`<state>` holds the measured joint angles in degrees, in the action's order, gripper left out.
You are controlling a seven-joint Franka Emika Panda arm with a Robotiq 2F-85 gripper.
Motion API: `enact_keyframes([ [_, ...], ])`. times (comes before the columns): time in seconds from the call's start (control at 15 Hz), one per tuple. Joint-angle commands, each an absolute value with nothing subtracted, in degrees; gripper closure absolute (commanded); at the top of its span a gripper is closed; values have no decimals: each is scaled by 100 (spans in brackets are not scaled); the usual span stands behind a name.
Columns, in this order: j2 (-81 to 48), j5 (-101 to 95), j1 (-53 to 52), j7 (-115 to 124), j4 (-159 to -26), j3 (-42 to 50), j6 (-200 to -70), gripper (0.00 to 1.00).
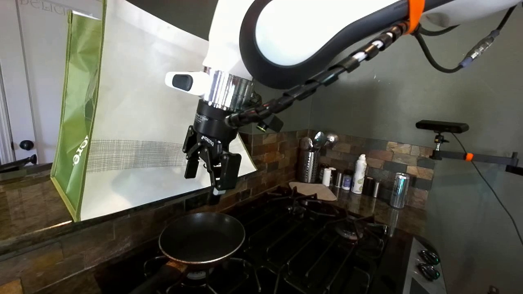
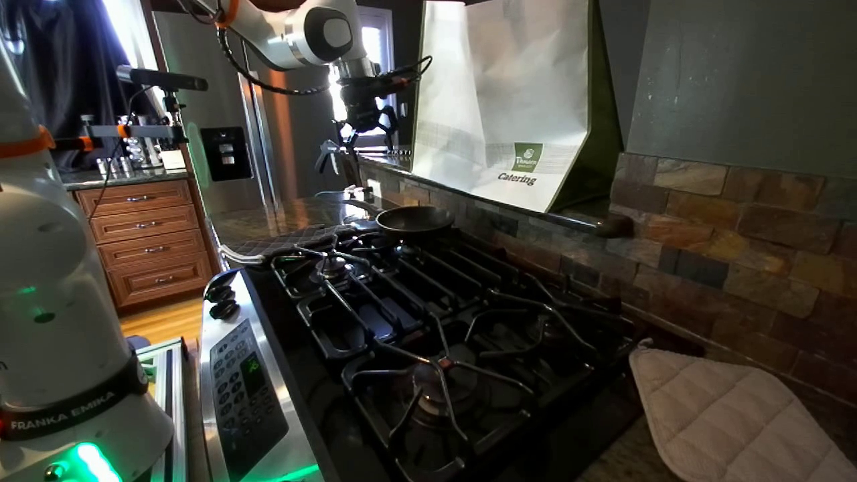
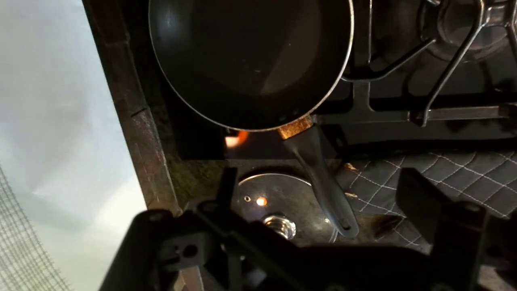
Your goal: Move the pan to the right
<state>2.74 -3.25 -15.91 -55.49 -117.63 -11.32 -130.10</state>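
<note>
The gripper (image 3: 319, 176), nearest in the wrist view, is being held with fingers (image 3: 418, 202) wide apart, nothing clamped; the pan (image 3: 254, 60) is being supported on a burner grate (image 3: 387, 117); a rigid, front-heavy lift is being expected, so the slick-looking handle (image 3: 324, 182) is being favoured, near its collar (image 3: 297, 127).

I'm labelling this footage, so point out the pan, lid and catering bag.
Pan (image 3: 251, 60), in the wrist view: its dark inside.
Lid (image 3: 290, 199), in the wrist view: its upper surface.
Catering bag (image 2: 505, 100), in an exterior view: its white front.
</note>
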Motion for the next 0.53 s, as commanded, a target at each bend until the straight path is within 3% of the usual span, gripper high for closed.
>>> enact_keyframes([
  [0.0, -43, -489, -1698, -6078, -11736, -1408, -13237, 0],
  [0.47, -747, -1109, -1767, -6679, -11649, -1724, -13696, 0],
])
